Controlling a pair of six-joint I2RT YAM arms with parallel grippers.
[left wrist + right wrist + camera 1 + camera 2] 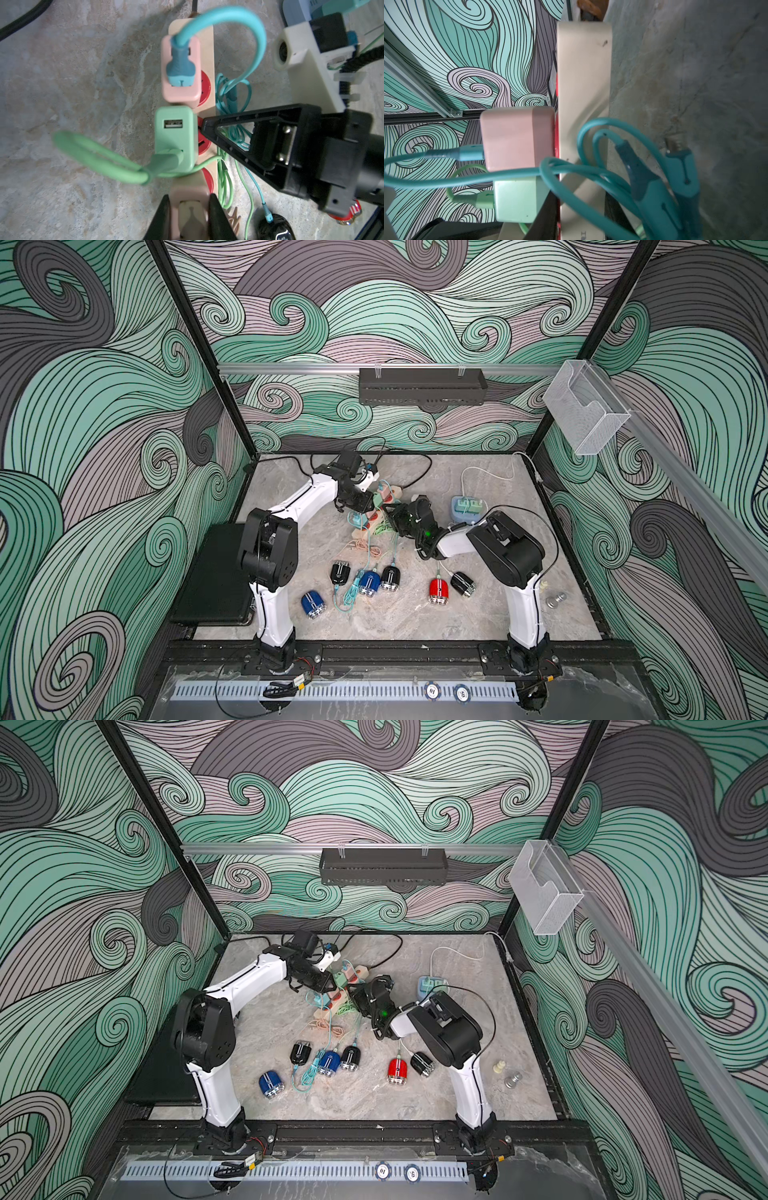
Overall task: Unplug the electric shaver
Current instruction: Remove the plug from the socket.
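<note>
Near the middle of the grey marbled table, a little toward 12 o'clock, lies a long beige power strip with round red sockets. The left gripper is closed on a pinkish-beige plug-in adapter seated in the strip, with one black finger on each flank. Next along the strip sit a mint-green adapter with a green cable and a pink adapter with a teal cable. The right gripper reaches in from 3 o'clock and clamps the strip's body just beside the mint-green adapter. Six small electric shavers, black, blue and red, lie on the table at 6 o'clock of the strip, several with cables plugged in. Which one the gripped adapter feeds cannot be traced.
</note>
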